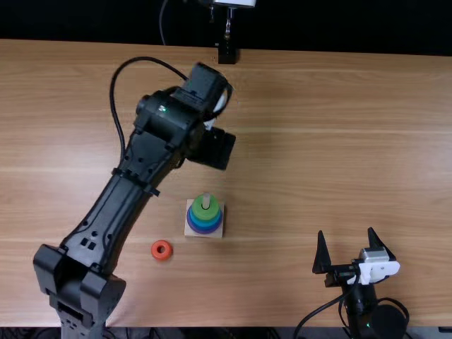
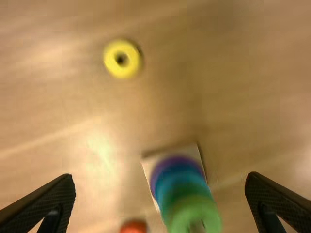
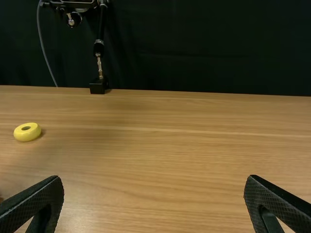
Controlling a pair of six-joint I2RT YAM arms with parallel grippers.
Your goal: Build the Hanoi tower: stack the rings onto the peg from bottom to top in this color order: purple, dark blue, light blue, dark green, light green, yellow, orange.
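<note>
Orange in the top view: see a loose ring (image 1: 161, 250) near the pale base (image 1: 215, 234), the purple-to-light-green stack (image 1: 203, 222) on the peg (image 1: 206, 200), the left gripper (image 1: 213, 147) beyond, the right gripper (image 1: 345, 232) well apart. In the left wrist view, find a yellow ring (image 2: 122, 58) flat on the table (image 2: 48, 97), and the left gripper (image 2: 161, 179) spread wide, holding nothing. In the right wrist view, spot yellow again, and the right gripper (image 3: 153, 179) likewise spread, touching nothing.

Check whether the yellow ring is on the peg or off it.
Off: the yellow ring lies flat on the table, apart from the stack, whose top ring is light green.
</note>
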